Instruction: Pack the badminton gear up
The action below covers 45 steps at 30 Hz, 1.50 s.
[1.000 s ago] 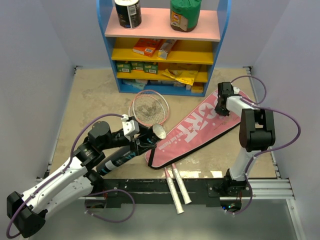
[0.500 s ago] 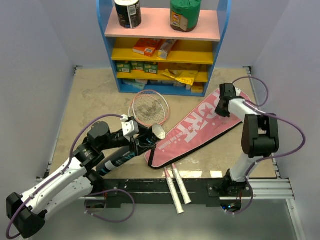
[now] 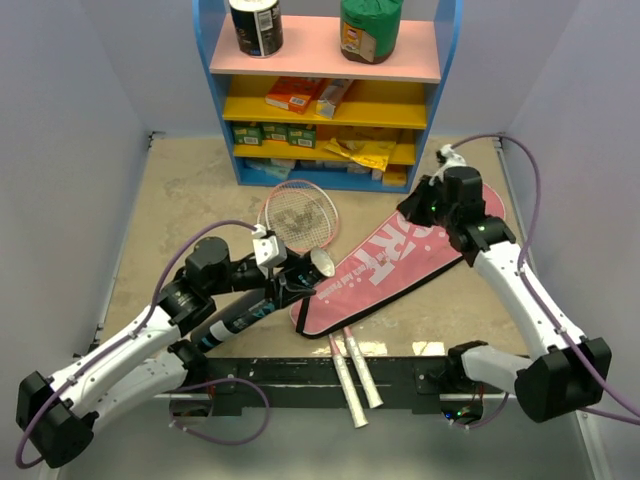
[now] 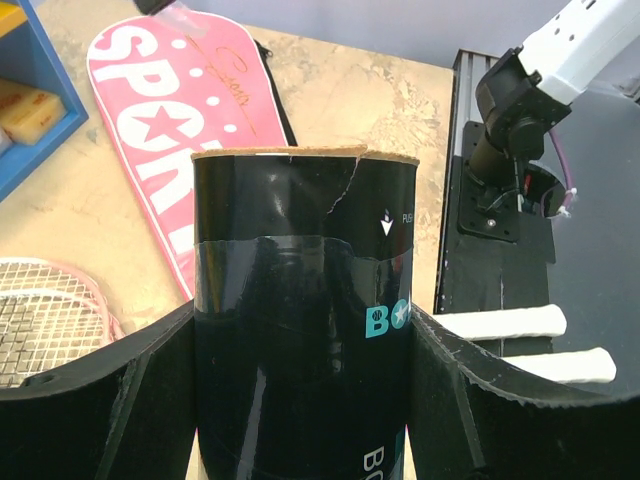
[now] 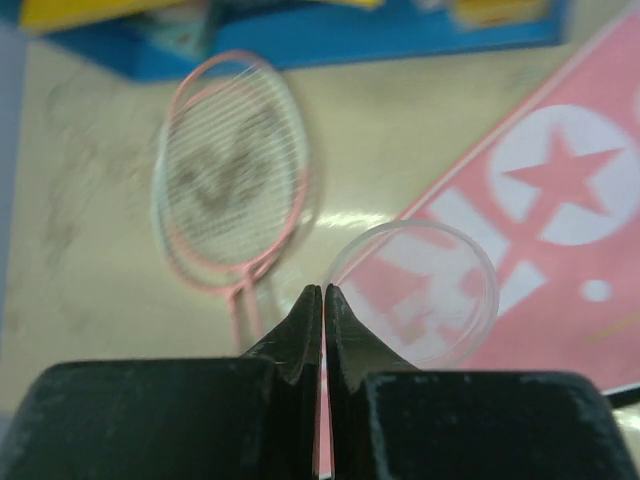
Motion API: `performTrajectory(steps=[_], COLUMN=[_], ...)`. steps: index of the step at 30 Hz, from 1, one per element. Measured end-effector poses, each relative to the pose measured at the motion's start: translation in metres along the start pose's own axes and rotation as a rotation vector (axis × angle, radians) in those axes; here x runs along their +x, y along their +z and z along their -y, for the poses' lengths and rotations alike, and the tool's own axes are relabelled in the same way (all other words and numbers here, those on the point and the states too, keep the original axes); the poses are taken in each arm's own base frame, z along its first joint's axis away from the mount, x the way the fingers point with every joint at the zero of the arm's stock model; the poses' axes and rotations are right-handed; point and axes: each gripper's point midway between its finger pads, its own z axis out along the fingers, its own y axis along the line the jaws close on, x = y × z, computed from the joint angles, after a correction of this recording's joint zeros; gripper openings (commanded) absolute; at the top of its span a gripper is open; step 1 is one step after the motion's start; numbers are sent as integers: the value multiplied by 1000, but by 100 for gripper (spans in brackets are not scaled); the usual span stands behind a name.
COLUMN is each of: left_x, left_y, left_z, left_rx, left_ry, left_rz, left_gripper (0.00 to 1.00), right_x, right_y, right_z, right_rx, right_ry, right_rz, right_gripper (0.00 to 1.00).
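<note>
- Left gripper [image 3: 278, 287] is spread wide around the black tube [image 4: 300, 330], which is held tilted. The tube's rim is torn and its contents cannot be seen.
- Right gripper [image 5: 322, 291] is pinched closed on a clear lid [image 5: 415, 290] above the pink bag [image 3: 400, 258].
- Two rackets [image 3: 298, 215] are laid partly under the bag, outside it.
</note>
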Motion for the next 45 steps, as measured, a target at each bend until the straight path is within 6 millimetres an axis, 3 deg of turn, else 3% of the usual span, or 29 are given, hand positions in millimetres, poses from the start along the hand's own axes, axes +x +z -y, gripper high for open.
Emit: performTrajectory(steps=[3, 6, 9, 15, 28, 45], left_x=[3, 4, 4, 11, 17, 14], left_y=[2, 3, 4, 7, 8, 7], left_z=[-1, -2, -1, 5, 12, 14], left_rx=[0, 1, 10, 58, 107, 115], left_ry=[-8, -11, -13, -35, -58, -52], left_rz=[-11, -15, -17, -45, -70, -62], left_gripper=[0, 0, 0, 0, 0, 0], right_x=[24, 52, 67, 68, 107, 134], right_y=[-13, -28, -53, -105, -161, -176], right_z=[-51, -86, -110, -142, -187, -204], right_rx=[-168, -307, -435, -689, -1026, -1105], right_ry=[-59, -104, -129, -174, -246, -232], right_rz=[-91, -196, -258, -288, -449, -515], right_gripper=[0, 0, 0, 0, 0, 0])
